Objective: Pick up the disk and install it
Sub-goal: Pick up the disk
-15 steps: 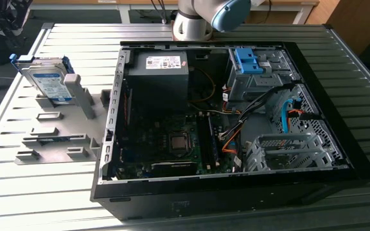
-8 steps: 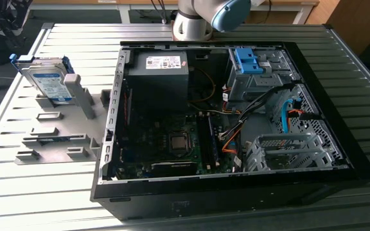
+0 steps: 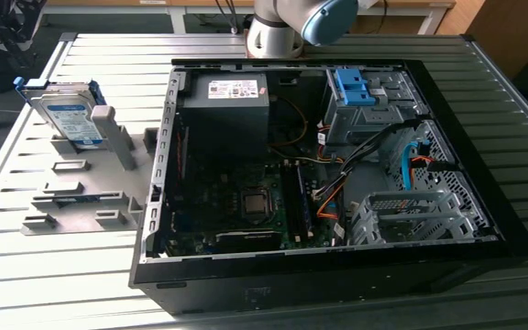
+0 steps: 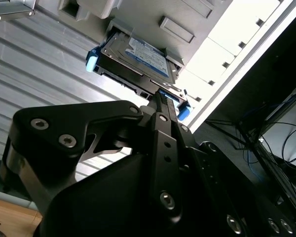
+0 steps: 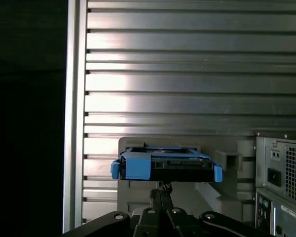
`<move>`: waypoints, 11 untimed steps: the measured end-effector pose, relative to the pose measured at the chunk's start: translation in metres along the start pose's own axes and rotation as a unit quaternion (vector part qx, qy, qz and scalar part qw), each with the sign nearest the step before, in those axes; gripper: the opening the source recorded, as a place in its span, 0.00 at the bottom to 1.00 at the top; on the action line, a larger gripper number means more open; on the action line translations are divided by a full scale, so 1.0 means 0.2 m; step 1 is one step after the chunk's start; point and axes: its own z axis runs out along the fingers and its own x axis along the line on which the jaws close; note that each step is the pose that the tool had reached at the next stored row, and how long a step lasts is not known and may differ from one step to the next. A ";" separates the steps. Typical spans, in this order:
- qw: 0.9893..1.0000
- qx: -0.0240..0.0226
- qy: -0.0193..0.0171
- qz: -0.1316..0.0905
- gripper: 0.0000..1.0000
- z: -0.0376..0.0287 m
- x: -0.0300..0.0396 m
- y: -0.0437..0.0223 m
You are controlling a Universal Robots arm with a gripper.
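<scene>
The disk (image 3: 67, 117) is a silver drive with a white-and-blue label and a blue frame. It leans upright in a grey holder stand (image 3: 80, 199) on the table, at the exterior view's left of the open computer case (image 3: 319, 172). In both wrist views my gripper (image 4: 158, 95) (image 5: 161, 187) points at the disk (image 4: 138, 57) (image 5: 165, 165) from a short way off. Its thin black fingers are together and hold nothing. They are apart from the disk's blue end.
The case lies open on the slatted metal table (image 3: 484, 89). Inside are a grey power supply (image 3: 227, 103), the motherboard, cables, and a drive cage with a bare blue clip (image 3: 354, 86). The arm's base (image 3: 282, 27) stands behind the case.
</scene>
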 end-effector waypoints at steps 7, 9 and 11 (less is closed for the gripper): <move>1.000 0.000 0.000 -0.005 0.11 0.000 0.000 0.000; 1.000 0.000 0.000 -0.007 0.11 0.000 0.000 0.000; 1.000 0.000 0.000 -0.008 0.11 0.000 0.000 0.000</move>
